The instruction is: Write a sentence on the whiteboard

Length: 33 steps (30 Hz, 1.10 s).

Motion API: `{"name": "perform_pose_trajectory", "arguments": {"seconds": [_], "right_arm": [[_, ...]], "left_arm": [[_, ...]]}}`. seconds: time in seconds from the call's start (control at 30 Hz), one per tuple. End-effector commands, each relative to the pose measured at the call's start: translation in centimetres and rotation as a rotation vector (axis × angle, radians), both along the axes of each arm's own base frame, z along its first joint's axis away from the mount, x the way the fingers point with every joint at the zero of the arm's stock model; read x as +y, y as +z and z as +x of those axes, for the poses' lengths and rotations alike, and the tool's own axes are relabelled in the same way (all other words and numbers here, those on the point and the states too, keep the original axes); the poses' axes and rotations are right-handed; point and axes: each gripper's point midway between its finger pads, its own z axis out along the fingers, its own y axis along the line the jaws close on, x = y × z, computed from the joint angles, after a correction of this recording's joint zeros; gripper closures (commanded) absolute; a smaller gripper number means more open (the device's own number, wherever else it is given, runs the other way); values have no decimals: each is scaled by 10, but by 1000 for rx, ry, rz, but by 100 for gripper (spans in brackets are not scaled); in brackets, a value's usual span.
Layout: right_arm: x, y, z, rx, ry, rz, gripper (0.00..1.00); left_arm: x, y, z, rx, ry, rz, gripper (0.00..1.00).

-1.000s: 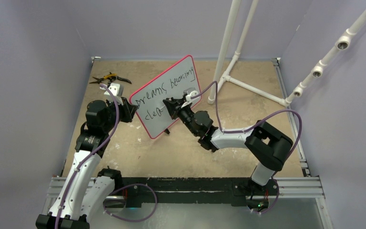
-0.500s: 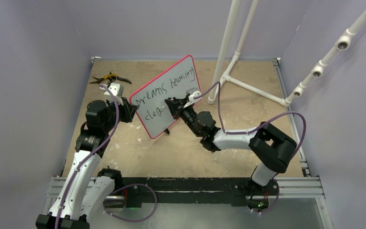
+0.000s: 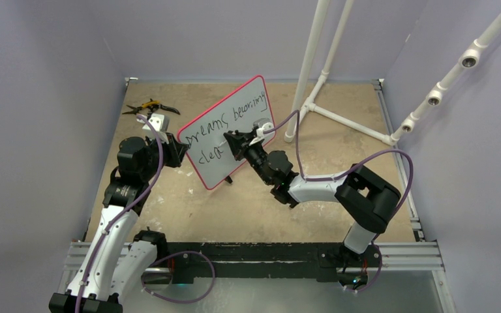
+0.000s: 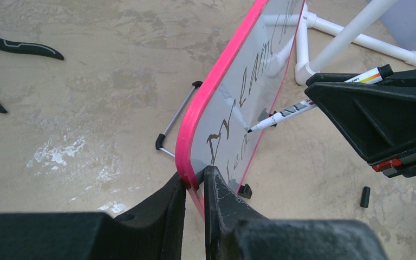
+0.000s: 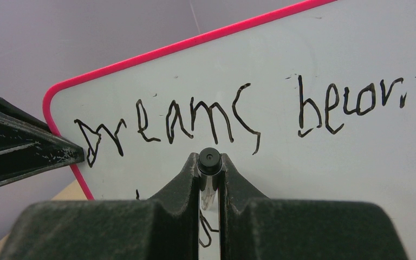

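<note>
The whiteboard, white with a pink rim, stands tilted on its black feet mid-table. My left gripper is shut on its left rim, which shows pinched between my fingers in the left wrist view. The sentence reads "Dreams becoming" on the top line, with "clea" below it. My right gripper is shut on a marker, whose tip touches the board's face on the second line. My own fingers hide most of that line in the right wrist view.
Black-handled pliers lie at the far left. A white pipe frame stands behind the board on the right. The marker's black cap lies on the table near the board. A wire stand props the board from behind.
My right gripper shifted slightly right and back along the second line with the marker; the last letter of "clea" is now fuller. The left arm and board have not moved.
</note>
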Motion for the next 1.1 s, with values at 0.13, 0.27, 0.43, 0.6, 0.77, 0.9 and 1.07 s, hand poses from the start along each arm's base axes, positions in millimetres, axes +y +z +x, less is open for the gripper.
{"name": "perform_pose_trajectory", "arguments": {"seconds": [0.13,0.27,0.43,0.6,0.77,0.9,1.07], "right_arm": [[-17,26,15,-42,-91,67,100],[-21,23,16,-37,-102,60,100],[-21,7,16,-15,-100,26,100],[-25,-17,16,22,-115,-11,100],[-27,-33,15,52,-118,-31,100],[-25,-35,16,55,-115,-34,100],[-22,-19,17,29,-109,-2,100]], "left_arm": [[-3,3,0,-22,-27,8,86],[-3,3,0,-22,-27,8,86],[-4,3,0,-21,-29,6,86],[-4,3,0,-23,-28,6,86],[-4,3,0,-22,-29,6,86],[-4,2,0,-19,-28,6,86],[-4,2,0,-21,-28,7,86]]}}
